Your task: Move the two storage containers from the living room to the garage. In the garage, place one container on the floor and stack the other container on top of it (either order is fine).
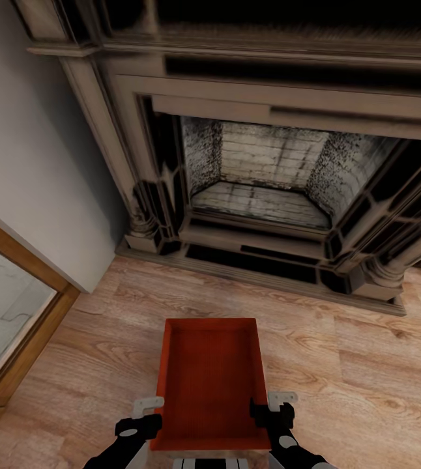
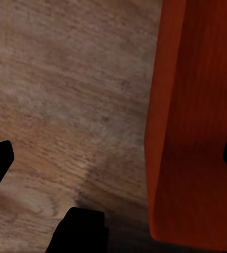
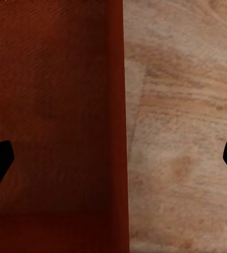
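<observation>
I had one storage container on the wood floor before the fireplace, each wall straddled by a released gripper, left and right. Uneven clamping could tip it.

Head view: from high up, facing forward and down at the fireplace and wood floor.
Wrist views: close, facing down beside the box.
Shared: box wall and floor.
</observation>
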Motion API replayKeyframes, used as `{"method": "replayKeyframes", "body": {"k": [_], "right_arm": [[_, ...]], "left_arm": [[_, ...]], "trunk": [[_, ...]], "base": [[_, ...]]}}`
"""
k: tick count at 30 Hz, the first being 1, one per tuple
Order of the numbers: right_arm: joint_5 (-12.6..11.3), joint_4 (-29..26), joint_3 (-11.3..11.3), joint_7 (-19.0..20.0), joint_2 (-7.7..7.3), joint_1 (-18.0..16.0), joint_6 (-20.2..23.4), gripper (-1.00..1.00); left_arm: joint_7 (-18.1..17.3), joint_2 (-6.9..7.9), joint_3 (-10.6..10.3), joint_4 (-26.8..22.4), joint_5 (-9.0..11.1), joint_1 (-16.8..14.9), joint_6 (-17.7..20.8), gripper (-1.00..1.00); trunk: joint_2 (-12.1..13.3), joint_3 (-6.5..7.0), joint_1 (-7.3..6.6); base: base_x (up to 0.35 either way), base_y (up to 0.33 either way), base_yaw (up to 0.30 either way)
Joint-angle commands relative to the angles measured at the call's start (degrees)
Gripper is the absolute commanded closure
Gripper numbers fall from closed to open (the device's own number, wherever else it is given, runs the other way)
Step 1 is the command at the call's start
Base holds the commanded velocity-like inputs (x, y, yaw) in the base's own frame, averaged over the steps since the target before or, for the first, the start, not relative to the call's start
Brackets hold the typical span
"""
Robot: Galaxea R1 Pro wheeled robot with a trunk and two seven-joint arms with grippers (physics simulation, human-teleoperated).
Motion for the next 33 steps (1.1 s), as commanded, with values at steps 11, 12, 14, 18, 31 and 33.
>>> {"method": "replayKeyframes", "body": {"k": [11,12,14,18,31,33], "right_arm": [[0.42,-0.03,0.01,-0.41,0.02,-0.03,-0.06,-1.0],[0.42,-0.03,0.0,-0.41,0.03,-0.03,-0.06,-1.0],[0.42,-0.03,0.0,-0.41,0.06,-0.03,-0.06,-1.0],[0.42,-0.03,0.0,-0.6,0.11,-0.03,-0.11,-1.0],[0.42,-0.03,0.07,-0.67,0.16,-0.03,-0.06,-1.0],[0.42,-0.03,0.08,-0.67,0.17,-0.03,-0.06,-1.0]], "left_arm": [[0.34,-0.4,-0.39,-0.06,0.62,-0.08,0.06,-1.0],[0.34,-0.42,-0.39,-0.06,0.64,-0.08,0.06,-1.0],[0.34,-0.45,-0.39,-0.06,0.68,-0.09,0.06,-1.0],[0.27,-0.54,-0.36,-0.06,0.75,-0.08,0.06,-1.0],[-1.28,-0.49,-0.38,0.57,0.89,-0.1,0.18,-1.0],[-1.38,-0.49,-0.43,0.62,0.89,-0.1,0.35,-1.0]], "trunk": [[-0.01,-0.03,-0.01],[-0.01,-0.03,-0.01],[-0.01,-0.03,-0.01],[-0.01,-0.03,-0.01],[-0.01,-0.03,-0.01],[-0.01,-0.03,-0.01]], "base": [[0.0,0.0,0.0],[0.0,0.0,0.0],[0.0,0.0,0.0],[0.0,0.0,0.0],[0.0,0.0,0.0],[0.0,0.0,0.0]]}}
